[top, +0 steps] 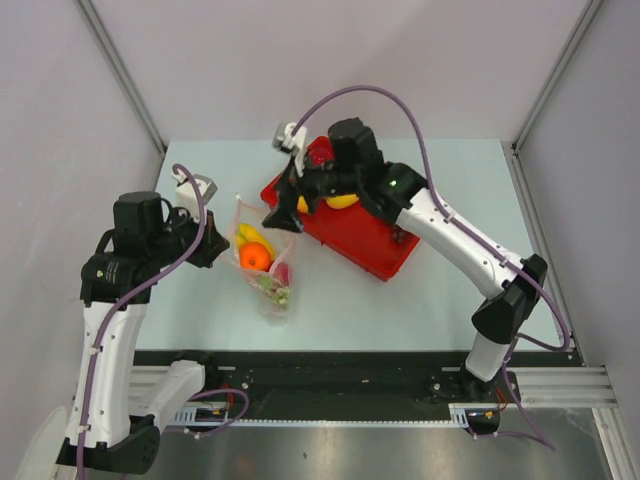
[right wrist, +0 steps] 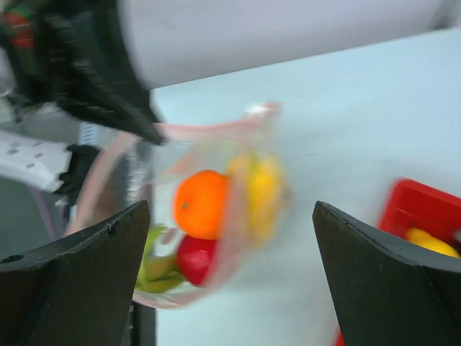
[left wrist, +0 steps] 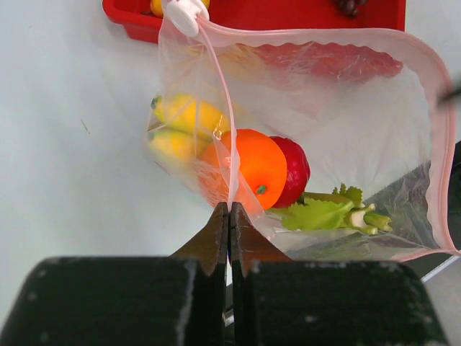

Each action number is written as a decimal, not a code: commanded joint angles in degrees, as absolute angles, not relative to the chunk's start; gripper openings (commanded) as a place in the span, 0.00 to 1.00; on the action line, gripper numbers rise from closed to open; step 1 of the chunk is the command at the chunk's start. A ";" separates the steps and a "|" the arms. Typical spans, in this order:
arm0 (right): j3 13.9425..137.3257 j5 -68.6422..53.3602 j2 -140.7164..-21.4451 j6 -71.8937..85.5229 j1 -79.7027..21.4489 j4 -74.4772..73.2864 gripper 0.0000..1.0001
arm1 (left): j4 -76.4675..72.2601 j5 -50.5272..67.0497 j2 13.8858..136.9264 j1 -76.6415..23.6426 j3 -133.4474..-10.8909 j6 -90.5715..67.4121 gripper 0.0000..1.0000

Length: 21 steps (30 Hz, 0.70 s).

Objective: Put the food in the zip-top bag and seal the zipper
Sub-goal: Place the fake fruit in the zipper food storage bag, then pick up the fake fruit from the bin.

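Left hand [left wrist: 229,216] clenched the bag [left wrist: 346,144] rim, pinched at its 9 o'clock. Right hand [right wrist: 229,216] gaped empty above the table [top: 400,300]. The bag lay at 8 o'clock from the tray [top: 370,240]. Judged best: hold the mouth wide and taut while the right fetched the yellow fruit [right wrist: 432,242].

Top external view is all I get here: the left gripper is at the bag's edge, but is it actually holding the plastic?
Observer: Yes. The left wrist view shows the left gripper shut on the zip-top bag, pinching its pink zipper strip.
Operator: What is inside the bag? I make out only yellow and orange.
Observer: It holds bananas, an orange, a red apple and a green leafy stalk.
Operator: Is the right gripper carrying anything?
Observer: No. In the right wrist view the right gripper is wide open and empty, with the bag ahead of it.
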<state>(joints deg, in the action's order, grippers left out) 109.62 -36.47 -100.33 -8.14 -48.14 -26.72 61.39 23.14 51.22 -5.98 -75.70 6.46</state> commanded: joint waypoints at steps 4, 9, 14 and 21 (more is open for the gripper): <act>108.75 -27.44 -98.18 -7.64 -32.71 -34.34 1.00 | 59.51 24.43 50.89 -5.54 -76.12 5.45 0.00; 100.99 -12.53 -99.92 -16.77 -26.90 -40.77 0.97 | 58.98 24.70 51.33 -5.54 -75.85 5.54 0.00; 98.26 -1.69 -107.47 -17.93 -23.29 -43.85 0.91 | 58.45 25.05 51.85 -5.54 -75.59 5.63 0.00; 100.63 6.59 -118.72 -18.54 -20.66 -43.06 1.00 | 58.36 24.87 51.86 -5.54 -75.15 5.89 0.00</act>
